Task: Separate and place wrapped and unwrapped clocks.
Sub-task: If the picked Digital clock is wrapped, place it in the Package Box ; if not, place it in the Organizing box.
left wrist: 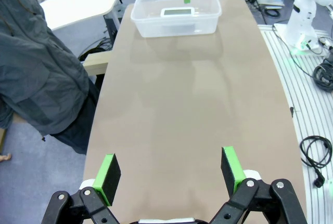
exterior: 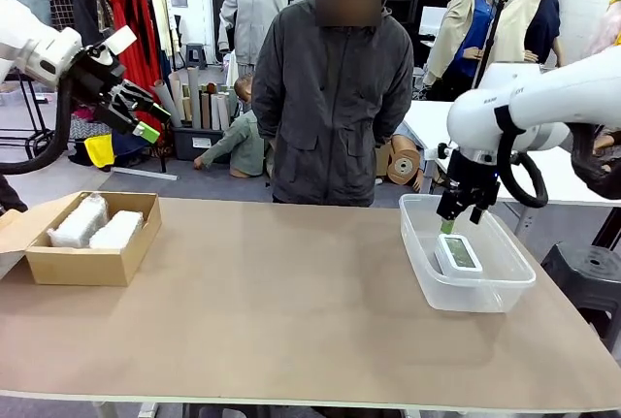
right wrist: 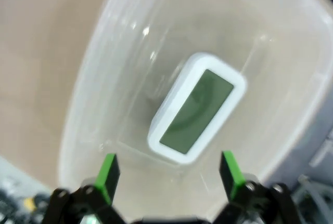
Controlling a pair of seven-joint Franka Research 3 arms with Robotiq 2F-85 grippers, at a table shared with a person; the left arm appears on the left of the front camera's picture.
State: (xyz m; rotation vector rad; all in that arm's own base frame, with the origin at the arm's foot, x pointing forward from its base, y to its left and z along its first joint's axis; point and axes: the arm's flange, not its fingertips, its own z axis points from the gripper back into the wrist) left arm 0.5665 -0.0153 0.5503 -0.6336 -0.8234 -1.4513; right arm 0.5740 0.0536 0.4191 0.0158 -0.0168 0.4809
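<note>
Sorting looks finished: bare clock [exterior: 458, 253] in the right tub [exterior: 419, 258], wrapped bundles [exterior: 97, 224] boxed at left, both grippers released.

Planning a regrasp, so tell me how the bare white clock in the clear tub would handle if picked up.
The clock looks like a rigid plastic slab, so probably stiff and light. Its smooth, rounded casing may be slippery against the pads. Lying flat, screen up, in the clear tub, it seems unlikely to roll or tip. The right gripper stands open above it.

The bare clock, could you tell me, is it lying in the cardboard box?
No, the bare clock lies in the clear plastic tub; the cardboard box holds two wrapped bundles.
</note>
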